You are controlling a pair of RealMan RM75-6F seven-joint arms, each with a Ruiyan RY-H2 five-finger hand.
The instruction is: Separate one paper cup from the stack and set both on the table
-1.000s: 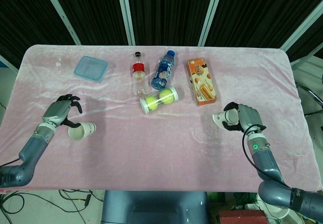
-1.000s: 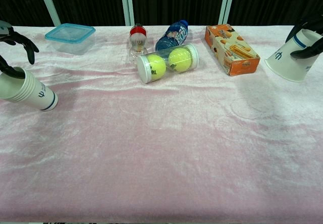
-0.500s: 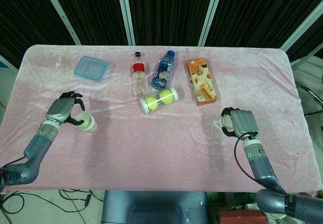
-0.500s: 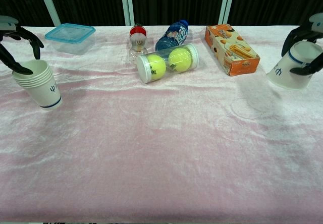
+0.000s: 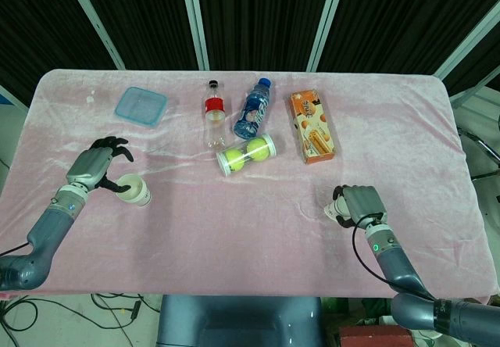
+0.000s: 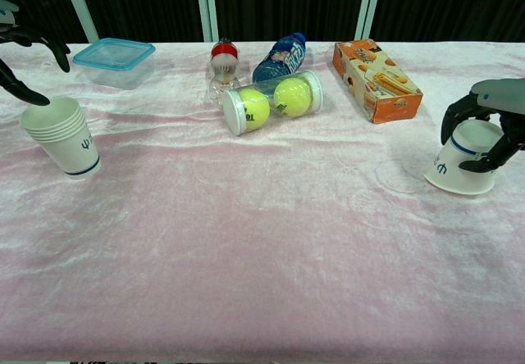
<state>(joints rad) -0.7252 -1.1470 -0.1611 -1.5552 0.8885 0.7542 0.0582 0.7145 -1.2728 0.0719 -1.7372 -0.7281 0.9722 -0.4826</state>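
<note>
Stack (image 6: 61, 138) upright near left, left hand (image 6: 23, 62) spread just above, empty. Single cup (image 6: 463, 163) inverted near right, gripped by right hand (image 6: 492, 122). Tube (image 6: 275, 99) holds two tennis balls. Logos unreadable.

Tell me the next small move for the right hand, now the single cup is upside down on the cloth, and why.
Probably open the right hand and lift it straight up. The single cup appears to sit rim-down on the table, with the fingers still wrapped around it. The cup stack already stands upright, and the left hand looks spread beside its rim.
</note>
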